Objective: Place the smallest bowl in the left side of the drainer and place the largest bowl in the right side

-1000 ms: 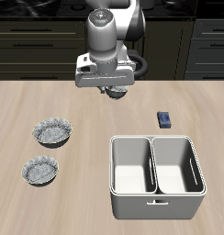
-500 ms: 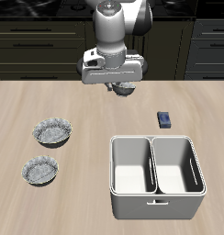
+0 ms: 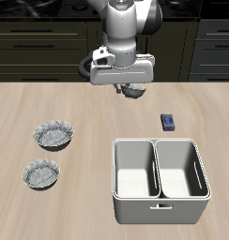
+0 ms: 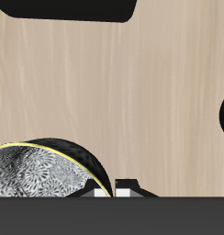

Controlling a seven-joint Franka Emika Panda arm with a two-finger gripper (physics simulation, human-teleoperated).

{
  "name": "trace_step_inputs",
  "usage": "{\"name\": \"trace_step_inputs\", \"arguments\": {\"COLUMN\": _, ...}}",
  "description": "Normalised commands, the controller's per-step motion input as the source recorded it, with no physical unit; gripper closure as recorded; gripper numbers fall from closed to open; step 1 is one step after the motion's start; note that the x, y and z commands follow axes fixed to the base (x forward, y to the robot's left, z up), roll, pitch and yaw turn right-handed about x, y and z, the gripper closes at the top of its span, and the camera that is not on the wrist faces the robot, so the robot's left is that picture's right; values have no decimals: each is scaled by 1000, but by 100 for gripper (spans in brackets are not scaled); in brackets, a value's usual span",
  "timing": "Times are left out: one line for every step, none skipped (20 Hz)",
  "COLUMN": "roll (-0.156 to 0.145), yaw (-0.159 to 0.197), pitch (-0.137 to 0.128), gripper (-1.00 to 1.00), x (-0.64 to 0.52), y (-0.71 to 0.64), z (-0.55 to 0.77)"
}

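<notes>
Hand (image 3: 131,92) pinched smallest bowl (image 3: 135,92) aloft over bench (image 3: 79,197); next move: carry to drainer (image 3: 160,202), left side.

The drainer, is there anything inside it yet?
Empty. Both compartments of the drainer show only bare grey floor; two bowls sit on the table beside it.

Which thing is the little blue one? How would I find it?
Start at the big light grey drainer with two deep compartments near the table's front edge. Just behind its back rim, alone on the wood, sits the small dark blue block. It is the only blue, boxy thing; the bowls are grey and round.
</notes>
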Motion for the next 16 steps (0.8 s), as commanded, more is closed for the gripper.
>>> {"name": "trace_step_inputs", "arguments": {"roll": 11, "yaw": -20, "pitch": 8, "gripper": 100, "x": 137, "y": 131, "z": 97}}
{"name": "trace_step_inputs", "arguments": {"roll": -19, "yaw": -55, "pitch": -21, "gripper": 100, "x": 154, "y": 288, "z": 230}}
{"name": "trace_step_inputs", "arguments": {"roll": 9, "yaw": 5, "pitch": -48, "gripper": 100, "x": 131, "y": 209, "z": 232}}
{"name": "trace_step_inputs", "arguments": {"roll": -23, "yaw": -23, "pitch": -5, "gripper": 100, "x": 188, "y": 144, "z": 206}}
{"name": "trace_step_inputs", "arguments": {"roll": -12, "yaw": -64, "pitch": 2, "gripper": 100, "x": 162, "y": 208, "z": 240}}
{"name": "trace_step_inputs", "arguments": {"roll": 11, "yaw": -16, "pitch": -18, "gripper": 100, "x": 127, "y": 69, "z": 186}}
{"name": "trace_step_inputs", "arguments": {"roll": -41, "yaw": 23, "pitch": -75, "gripper": 100, "x": 166, "y": 206, "z": 388}}
{"name": "trace_step_inputs", "arguments": {"roll": 27, "yaw": -43, "pitch": 21, "gripper": 100, "x": 177, "y": 212, "z": 278}}
{"name": "trace_step_inputs", "arguments": {"roll": 0, "yaw": -27, "pitch": 3, "gripper": 100, "x": 159, "y": 230, "z": 290}}
{"name": "trace_step_inputs", "arguments": {"roll": -32, "yaw": -12, "pitch": -43, "gripper": 100, "x": 141, "y": 105, "z": 311}}
{"name": "trace_step_inputs", "arguments": {"roll": 34, "yaw": -36, "pitch": 23, "gripper": 100, "x": 162, "y": 217, "z": 262}}
{"name": "trace_step_inputs", "arguments": {"roll": -34, "yaw": -18, "pitch": 2, "gripper": 100, "x": 201, "y": 152, "z": 270}}
{"name": "trace_step_inputs", "arguments": {"roll": -7, "yaw": -17, "pitch": -2, "gripper": 100, "x": 257, "y": 241, "z": 264}}
{"name": "trace_step_inputs", "arguments": {"roll": 5, "yaw": -61, "pitch": 54, "gripper": 100, "x": 171, "y": 64, "z": 142}}
{"name": "trace_step_inputs", "arguments": {"roll": -1, "yaw": -19, "pitch": 31, "gripper": 100, "x": 264, "y": 309, "z": 297}}
{"name": "trace_step_inputs", "arguments": {"roll": -32, "yaw": 51, "pitch": -80, "gripper": 100, "x": 95, "y": 148, "z": 248}}
